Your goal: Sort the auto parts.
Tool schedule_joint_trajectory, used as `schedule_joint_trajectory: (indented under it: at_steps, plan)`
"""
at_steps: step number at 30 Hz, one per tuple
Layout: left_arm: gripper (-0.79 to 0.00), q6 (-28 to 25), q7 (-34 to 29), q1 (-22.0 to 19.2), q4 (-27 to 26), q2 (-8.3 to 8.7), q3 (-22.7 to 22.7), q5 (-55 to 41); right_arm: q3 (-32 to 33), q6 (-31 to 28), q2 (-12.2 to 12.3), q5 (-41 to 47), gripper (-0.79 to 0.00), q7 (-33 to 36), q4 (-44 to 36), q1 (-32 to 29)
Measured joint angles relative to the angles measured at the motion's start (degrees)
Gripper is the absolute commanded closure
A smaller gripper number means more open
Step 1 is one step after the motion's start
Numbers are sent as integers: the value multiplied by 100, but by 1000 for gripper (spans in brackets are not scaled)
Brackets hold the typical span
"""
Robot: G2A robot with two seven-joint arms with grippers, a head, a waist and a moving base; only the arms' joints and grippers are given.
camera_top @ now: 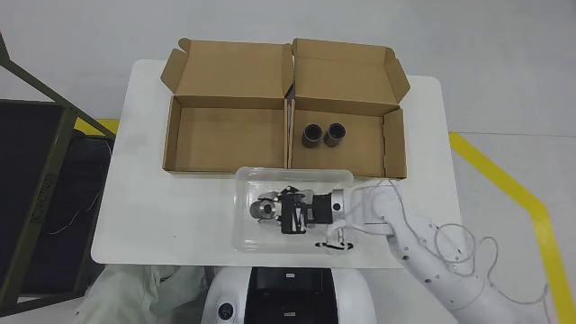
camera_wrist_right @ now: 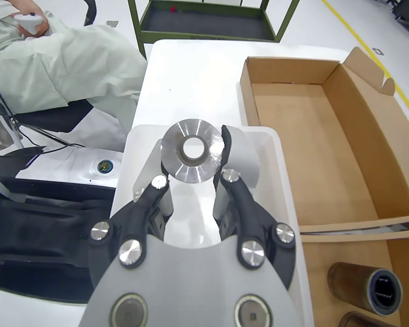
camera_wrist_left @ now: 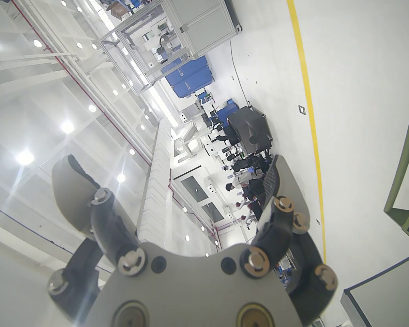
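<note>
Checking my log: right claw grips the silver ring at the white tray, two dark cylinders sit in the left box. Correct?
No: the top view shows the dark cylinders in the right box. The right claw does grip the silver ring at the white tray.

Left box [camera_top: 225, 139] and right box [camera_top: 364, 148] stand side by side far on the counter [camera_top: 144, 207]. Two cylinders [camera_top: 325, 133] lie in the right. A tray [camera_top: 247, 238] sits before them, with the disc [camera_wrist_right: 191, 153] in the right gripper [camera_wrist_right: 191, 142] over its left part.
</note>
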Motion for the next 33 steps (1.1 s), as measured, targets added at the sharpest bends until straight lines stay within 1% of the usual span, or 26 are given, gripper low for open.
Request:
schedule_joint_trajectory:
  at_steps: [7, 14, 27, 33]
  plan:
    - [-785, 0, 0, 0, 0, 0, 0, 0, 325, 22, 49, 42, 0, -326, -278, 57]
    - [-785, 0, 0, 0, 0, 0, 0, 0, 788, 100, 120, 152, 0, -623, -572, 25]
    - [-785, 0, 0, 0, 0, 0, 0, 0, 1326, 367, 172, 389, 0, -870, -1023, 56]
    - [-785, 0, 0, 0, 0, 0, 0, 0, 1600, 344, 201, 555, 0, -1056, -1083, 65]
